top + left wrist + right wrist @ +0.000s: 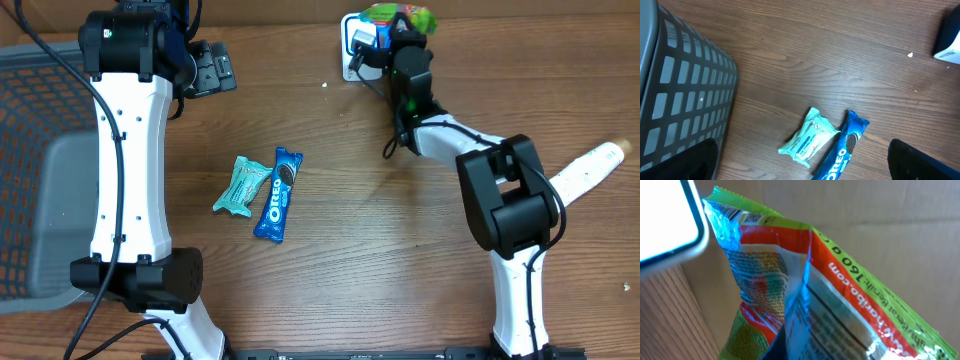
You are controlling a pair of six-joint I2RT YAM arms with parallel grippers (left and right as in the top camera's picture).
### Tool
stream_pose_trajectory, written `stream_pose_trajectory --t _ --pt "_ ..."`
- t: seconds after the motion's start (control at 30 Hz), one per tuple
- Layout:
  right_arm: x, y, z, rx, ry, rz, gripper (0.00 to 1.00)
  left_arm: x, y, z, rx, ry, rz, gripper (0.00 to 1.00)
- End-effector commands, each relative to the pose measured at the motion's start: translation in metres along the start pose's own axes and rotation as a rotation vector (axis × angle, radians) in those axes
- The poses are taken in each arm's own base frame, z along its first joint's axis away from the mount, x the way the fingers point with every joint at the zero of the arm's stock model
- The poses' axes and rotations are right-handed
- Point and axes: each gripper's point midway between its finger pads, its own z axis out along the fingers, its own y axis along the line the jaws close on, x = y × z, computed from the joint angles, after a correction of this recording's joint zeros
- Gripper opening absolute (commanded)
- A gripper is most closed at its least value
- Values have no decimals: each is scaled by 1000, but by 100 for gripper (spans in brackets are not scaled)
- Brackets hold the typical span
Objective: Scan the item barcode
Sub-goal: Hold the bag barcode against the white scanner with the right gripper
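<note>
The crinkly green and orange plastic snack bag (402,16) is held up at about one o'clock above the table in the overhead view. The right gripper (396,34) is pinching it, with its jaws clamping tight on the wrapper. In the right wrist view the bag (805,280) is filling most of the frame, showing printed text and glossy blue reflections. A plain beige panel (900,225) is standing behind it. The rounded corner of a white, flat-faced scanner (665,220) is showing at ten o'clock from the bag. Overhead, that scanner (356,42) is lying just beside the bag, at its eight o'clock.

The brown wood-grain table (380,250) is spreading under everything. Near its middle a blue Oreo biscuit pack (279,193) and a pale teal wrapped snack (240,185) are lying side by side, with the teal one on the nine o'clock side. A small white speck (325,85) is resting on the wood between them and the scanner.

The left gripper (208,68) is hanging at eleven o'clock with its jaws spread wide, gripping nothing. Its dark fingertips (690,160) are framing the two snacks in the left wrist view. A grey plastic mesh basket (30,120) is occupying the nine o'clock edge. A white cylindrical tube (590,168) is lying slanted at three o'clock.
</note>
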Motion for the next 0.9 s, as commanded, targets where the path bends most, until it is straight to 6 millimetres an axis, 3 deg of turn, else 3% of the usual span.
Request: stream_pose_trajectory --t 0.0,0.33,0.67,0.87 --pt "6 -12 7 32 -17 49 4 -1 1 1 -12 -4 17 100" --pt "0 -39 34 69 -1 238 4 -1 1 1 -12 -4 17 100" --pt "-3 -5 34 -68 22 215 4 -1 1 1 -12 -4 17 100" --pt "-10 -2 31 -75 17 204 4 -1 1 1 -12 -4 17 100"
